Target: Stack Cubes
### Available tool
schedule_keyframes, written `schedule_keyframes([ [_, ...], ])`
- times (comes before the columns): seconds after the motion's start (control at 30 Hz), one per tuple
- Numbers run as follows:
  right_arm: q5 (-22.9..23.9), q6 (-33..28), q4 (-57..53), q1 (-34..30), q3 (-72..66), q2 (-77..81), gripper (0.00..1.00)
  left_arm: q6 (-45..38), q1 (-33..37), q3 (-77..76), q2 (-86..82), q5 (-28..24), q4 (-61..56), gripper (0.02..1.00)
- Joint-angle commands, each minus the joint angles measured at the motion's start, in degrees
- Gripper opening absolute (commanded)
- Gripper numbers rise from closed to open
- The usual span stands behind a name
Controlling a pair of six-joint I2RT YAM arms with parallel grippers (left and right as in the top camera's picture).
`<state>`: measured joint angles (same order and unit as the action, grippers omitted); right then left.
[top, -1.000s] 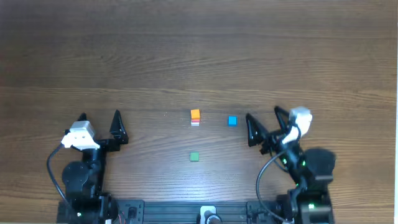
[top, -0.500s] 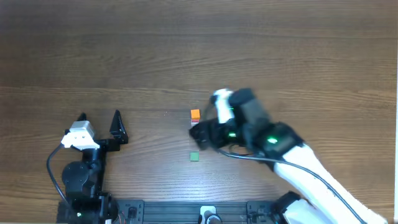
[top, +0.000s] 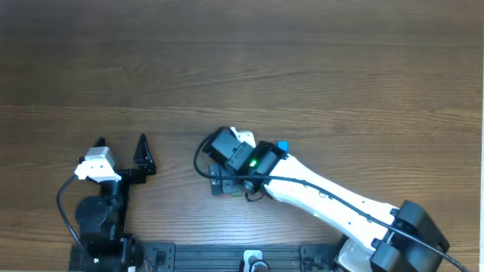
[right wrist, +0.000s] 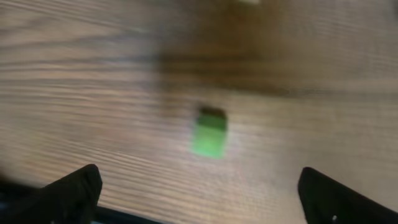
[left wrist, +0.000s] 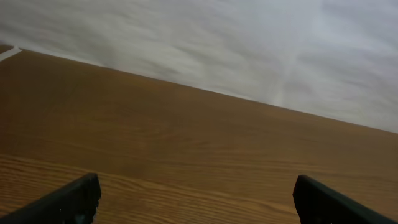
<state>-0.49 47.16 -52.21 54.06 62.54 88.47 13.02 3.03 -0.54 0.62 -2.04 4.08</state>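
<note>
Your right claw (right wrist: 199, 194) stood open above the green cube (right wrist: 209, 133), likely light and rigid; its flat opposite sides suited pinching.

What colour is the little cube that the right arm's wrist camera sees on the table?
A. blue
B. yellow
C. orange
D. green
D: in the right wrist view a small green cube lies on the brown wooden table, ahead of the open right gripper.
</note>
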Motion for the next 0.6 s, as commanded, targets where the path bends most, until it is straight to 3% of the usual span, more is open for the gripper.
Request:
schedule_keyframes([
  [0.03, 6.64, 12.79, -2.71, 4.26, 0.87, 2.36, 0.993, -0.61, 0.31, 0.20, -0.28, -0.72, 0.24, 1.000],
  [0.17, 7.67, 17.57, -2.86, 7.15, 0.72, 4.76, 0.993, -0.61, 0.31, 0.20, -0.28, -0.72, 0.24, 0.996],
  [0.6, 8.57, 15.12, 4.48, 5.90, -2.64, 8.31, 0.991, -0.61, 0.31, 0.20, -0.28, -0.72, 0.24, 0.998],
])
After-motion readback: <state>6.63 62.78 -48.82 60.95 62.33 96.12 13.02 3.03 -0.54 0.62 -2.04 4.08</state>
